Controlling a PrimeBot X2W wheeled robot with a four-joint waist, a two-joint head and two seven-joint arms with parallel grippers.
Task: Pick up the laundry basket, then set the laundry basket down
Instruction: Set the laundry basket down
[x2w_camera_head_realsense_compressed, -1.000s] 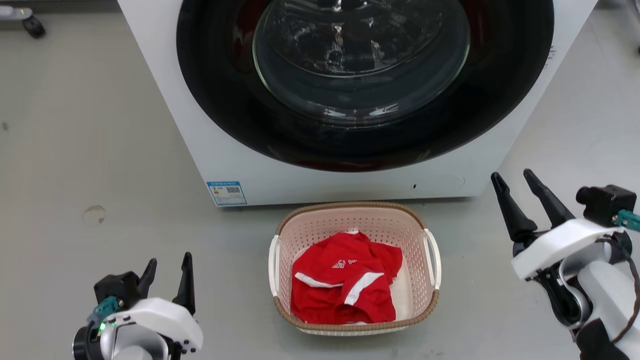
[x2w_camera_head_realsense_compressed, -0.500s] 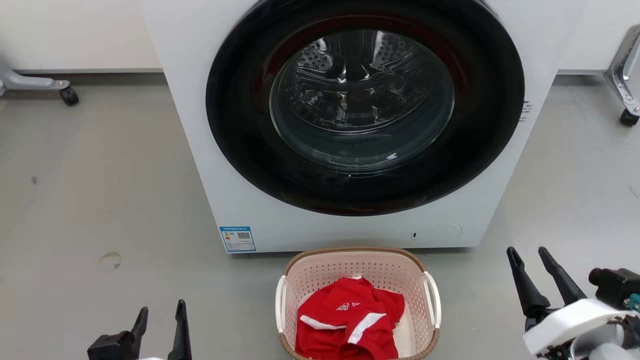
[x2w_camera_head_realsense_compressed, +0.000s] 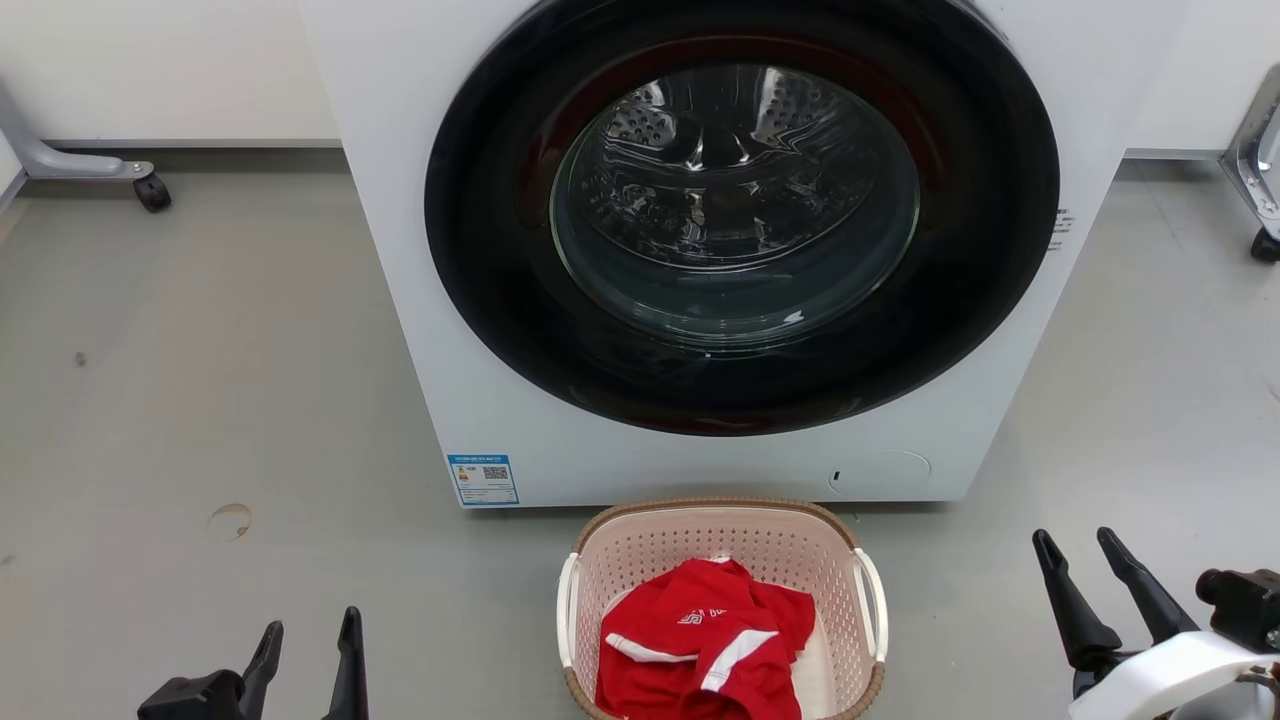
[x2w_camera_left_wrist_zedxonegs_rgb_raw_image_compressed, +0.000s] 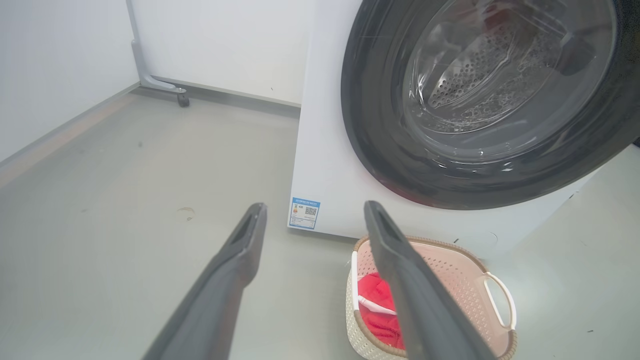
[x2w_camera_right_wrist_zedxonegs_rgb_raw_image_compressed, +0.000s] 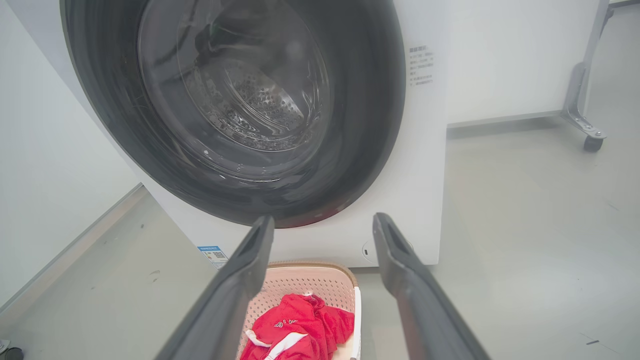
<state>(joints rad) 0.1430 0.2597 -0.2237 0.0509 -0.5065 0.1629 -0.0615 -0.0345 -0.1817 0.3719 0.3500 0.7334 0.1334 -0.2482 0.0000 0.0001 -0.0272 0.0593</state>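
The laundry basket (x2w_camera_head_realsense_compressed: 640, 555), pale pink with a brown woven rim and white side handles, stands on the grey floor just in front of the washer, a red garment (x2w_camera_head_realsense_compressed: 705, 645) lying in it. It also appears low in the left wrist view as the basket (x2w_camera_left_wrist_zedxonegs_rgb_raw_image_compressed: 450, 262) and in the right wrist view as the basket (x2w_camera_right_wrist_zedxonegs_rgb_raw_image_compressed: 305, 280). My left gripper (x2w_camera_head_realsense_compressed: 308, 632) is open at the lower left, well clear of the basket. At the lower right my right gripper (x2w_camera_head_realsense_compressed: 1076, 538) is open too, apart from the right handle (x2w_camera_head_realsense_compressed: 872, 595). Nothing sits between either pair of fingers.
A white front-loading washer (x2w_camera_head_realsense_compressed: 480, 400) with a dark round door (x2w_camera_head_realsense_compressed: 740, 210) rises right behind the basket. Wheeled metal legs stand at the far left (x2w_camera_head_realsense_compressed: 150, 190) and far right (x2w_camera_head_realsense_compressed: 1262, 240). Bare grey floor lies on both sides of the basket.
The head camera has tilted up, so the basket and both grippers sit lower in the picture. Both grippers stay open and the basket stays on the floor.
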